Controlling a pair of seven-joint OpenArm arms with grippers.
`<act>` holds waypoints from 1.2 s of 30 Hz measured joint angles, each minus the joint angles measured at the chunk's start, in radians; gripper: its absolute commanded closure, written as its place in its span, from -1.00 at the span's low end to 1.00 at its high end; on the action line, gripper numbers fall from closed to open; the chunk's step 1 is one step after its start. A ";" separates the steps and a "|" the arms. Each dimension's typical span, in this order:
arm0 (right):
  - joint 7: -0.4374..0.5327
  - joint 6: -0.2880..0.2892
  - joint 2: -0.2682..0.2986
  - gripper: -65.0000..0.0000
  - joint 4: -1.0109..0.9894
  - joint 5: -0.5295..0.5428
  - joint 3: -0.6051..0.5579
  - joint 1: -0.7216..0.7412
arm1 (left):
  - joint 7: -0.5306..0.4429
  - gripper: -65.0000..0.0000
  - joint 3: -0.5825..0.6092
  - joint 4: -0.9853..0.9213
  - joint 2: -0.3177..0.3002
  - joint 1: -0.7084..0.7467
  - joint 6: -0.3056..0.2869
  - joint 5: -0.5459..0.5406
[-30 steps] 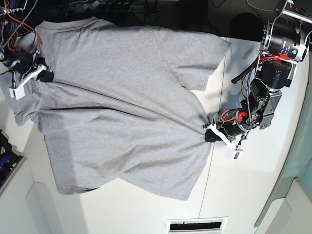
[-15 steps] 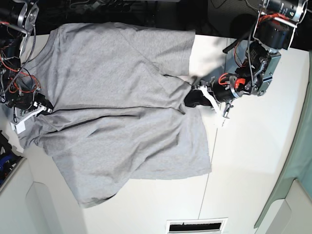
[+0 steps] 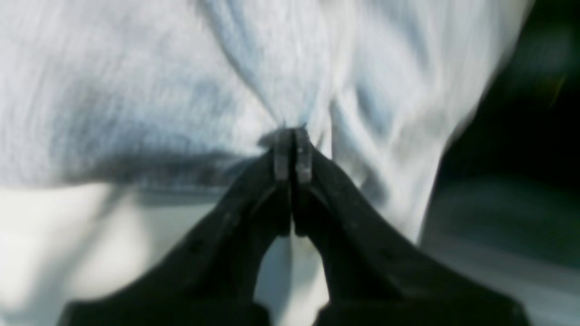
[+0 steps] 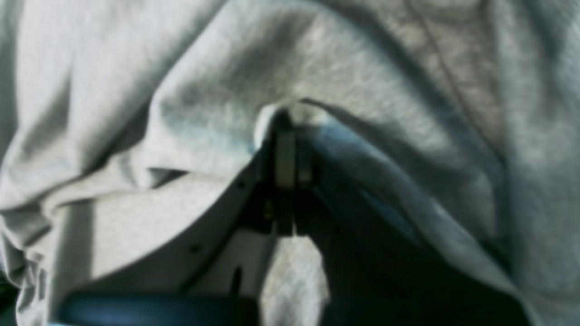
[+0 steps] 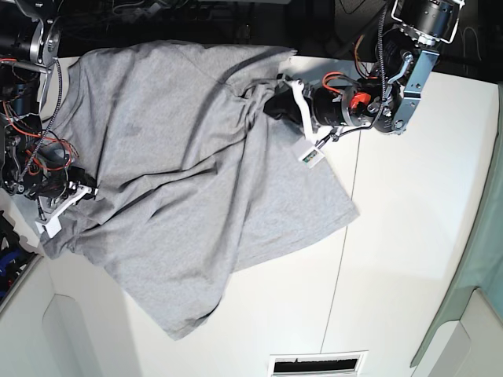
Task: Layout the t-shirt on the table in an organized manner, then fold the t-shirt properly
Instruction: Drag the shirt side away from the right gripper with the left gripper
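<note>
The grey t-shirt [image 5: 181, 173] lies spread and rumpled across the left half of the white table [image 5: 409, 236], plain side up, with diagonal creases between both arms. My left gripper [image 5: 277, 100] is shut on a bunched edge of the cloth near the table's far edge; in the left wrist view the fingertips [image 3: 290, 154] pinch a gather of t-shirt [image 3: 181, 68] fabric. My right gripper [image 5: 88, 191] is shut on the shirt at the left side; the right wrist view has its jaws [image 4: 285, 149] closed under a fold of t-shirt [image 4: 362, 68] cloth.
A dark seam line [image 5: 336, 267] runs down the table right of the shirt. A vent slot [image 5: 317, 364] sits at the near edge. Cables and dark gear [image 5: 23, 118] crowd the left side. A green strip runs along the table's right edge.
My left gripper has swung toward the table's far edge, dragging its shirt edge along. My right gripper moved nearer along the left side. The shirt has turned and creased diagonally.
</note>
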 measured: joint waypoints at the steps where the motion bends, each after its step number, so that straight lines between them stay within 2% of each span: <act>1: -0.020 -0.003 0.005 1.00 0.031 0.010 0.003 -0.003 | -0.009 1.00 -0.019 0.056 -0.024 0.003 0.026 0.000; 3: -0.039 -0.003 0.010 1.00 0.108 0.047 0.009 -0.015 | -0.046 1.00 -0.048 0.148 -0.072 -0.023 0.054 0.002; 5: -0.048 0.002 0.010 1.00 0.184 0.072 0.011 -0.035 | -0.076 1.00 -0.056 0.167 -0.103 -0.077 0.053 -0.001; 9: -0.075 0.002 0.008 1.00 0.253 0.085 0.010 -0.098 | -0.136 1.00 -0.046 0.114 -0.100 -0.162 0.059 0.104; 12: -0.089 0.001 0.011 1.00 0.293 0.092 0.013 -0.180 | -0.202 1.00 -0.043 -0.030 -0.093 -0.256 0.104 0.134; 15: -0.097 0.002 0.008 1.00 0.356 0.099 0.013 -0.263 | -0.280 1.00 -0.048 -0.244 -0.079 -0.379 0.115 0.163; 20: -0.091 0.002 0.007 1.00 0.452 0.103 0.046 -0.394 | -0.342 1.00 0.000 -0.569 -0.021 -0.525 0.113 0.164; 26: -0.068 0.002 -0.023 1.00 0.473 0.108 0.097 -0.489 | -0.483 1.00 0.099 -0.835 0.035 -0.615 0.104 0.221; 28: -0.056 0.002 -0.023 1.00 0.472 0.105 0.097 -0.510 | -0.499 1.00 0.117 -0.874 0.035 -0.627 0.101 0.227; 32: 0.039 0.019 -0.019 1.00 0.462 0.051 0.097 -0.549 | -0.506 1.00 0.122 -0.885 0.031 -0.635 0.185 0.230; 36: 0.071 0.029 0.000 1.00 0.439 0.045 0.097 -0.577 | -0.464 1.00 0.122 -0.885 -0.040 -0.638 0.191 0.228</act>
